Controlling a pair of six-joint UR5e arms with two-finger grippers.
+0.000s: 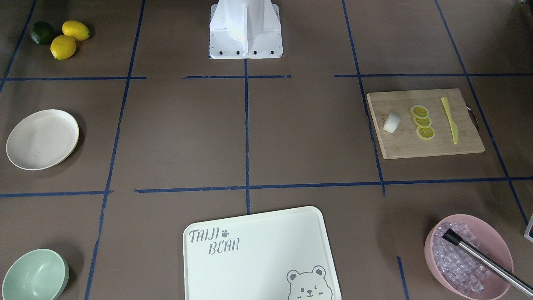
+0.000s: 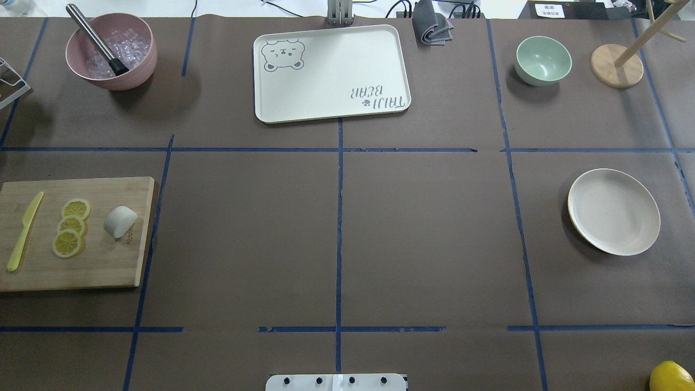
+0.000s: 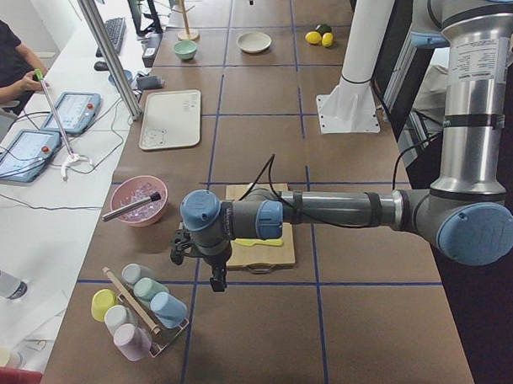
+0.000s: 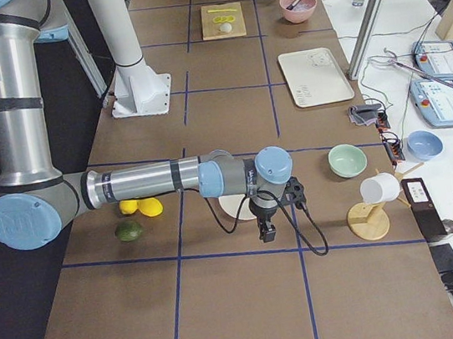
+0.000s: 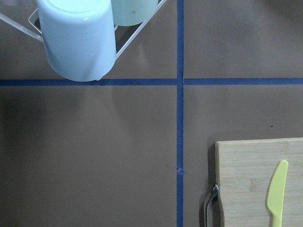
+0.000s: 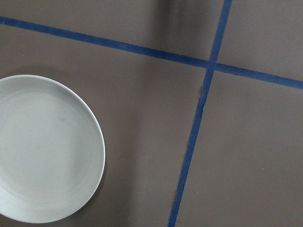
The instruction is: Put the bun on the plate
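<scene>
The white bun (image 1: 392, 123) (image 2: 120, 221) lies on a wooden cutting board (image 2: 103, 260), beside three lemon slices (image 2: 70, 228) and a yellow knife (image 2: 23, 231). The round cream plate (image 2: 613, 212) (image 1: 41, 139) (image 6: 42, 149) sits bare at the table's opposite end. My left gripper (image 3: 216, 278) hangs past the board's outer end, over brown table. My right gripper (image 4: 267, 233) hangs just beyond the plate (image 4: 230, 209). Both grippers show only in the side views, and both are open.
A bear-print tray (image 2: 331, 73) lies at the far middle, a pink bowl (image 2: 111, 51) of ice with a metal tool at far left, a mint bowl (image 2: 543, 60) and a wooden stand (image 2: 616, 65) at far right. Cups in a rack (image 3: 138, 310) stand near the left gripper. Lemons (image 1: 68, 39) lie near the plate.
</scene>
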